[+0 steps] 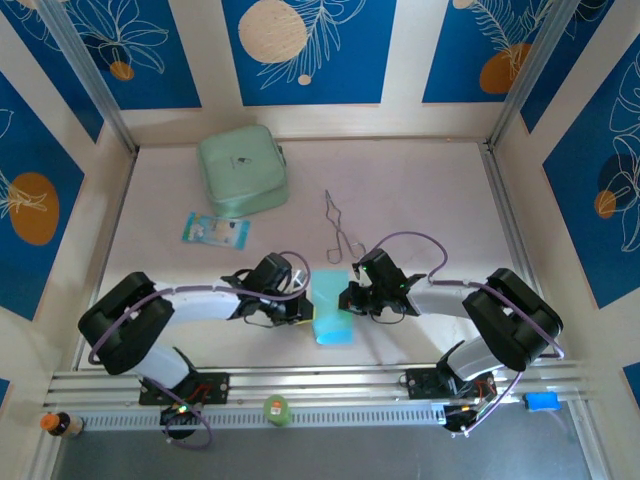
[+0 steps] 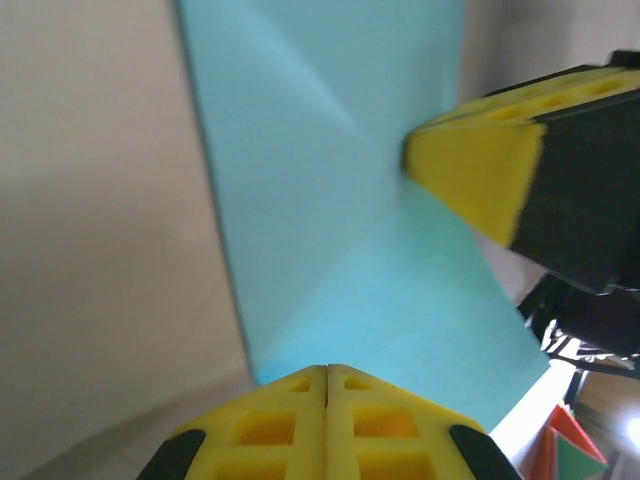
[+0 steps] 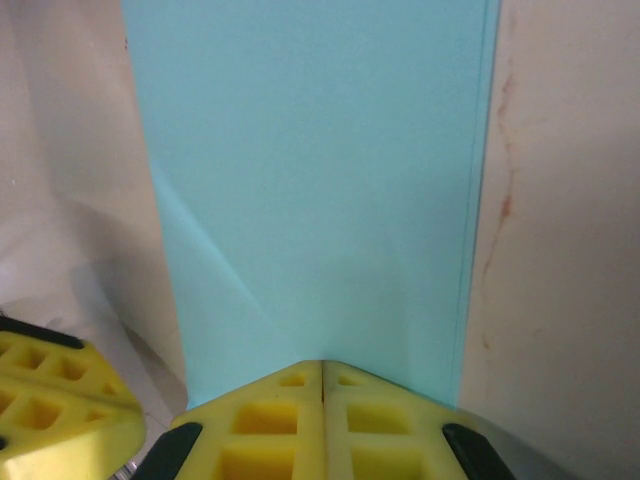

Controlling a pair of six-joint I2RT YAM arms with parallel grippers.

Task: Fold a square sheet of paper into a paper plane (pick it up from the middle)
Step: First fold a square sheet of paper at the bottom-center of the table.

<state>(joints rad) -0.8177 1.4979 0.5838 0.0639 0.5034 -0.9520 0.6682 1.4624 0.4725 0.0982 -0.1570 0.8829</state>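
From above you see the cyan sheet of paper folded into a narrow strip. It lies on the table near the front edge, between the left gripper and the right gripper.

Your left wrist view adds diagonal creases meeting mid-sheet, with a yellow finger of the right gripper touching the paper there. In each wrist view that arm's own fingers are pressed together, tips at the sheet's near edge. You cannot tell whether any paper is caught between them.

The table is pale and scuffed, walled by blue panels with white leaves and orange discs. The closed mint-green case sits left of centre toward the back, a printed packet just beside it, and metal tongs lie right of centre.
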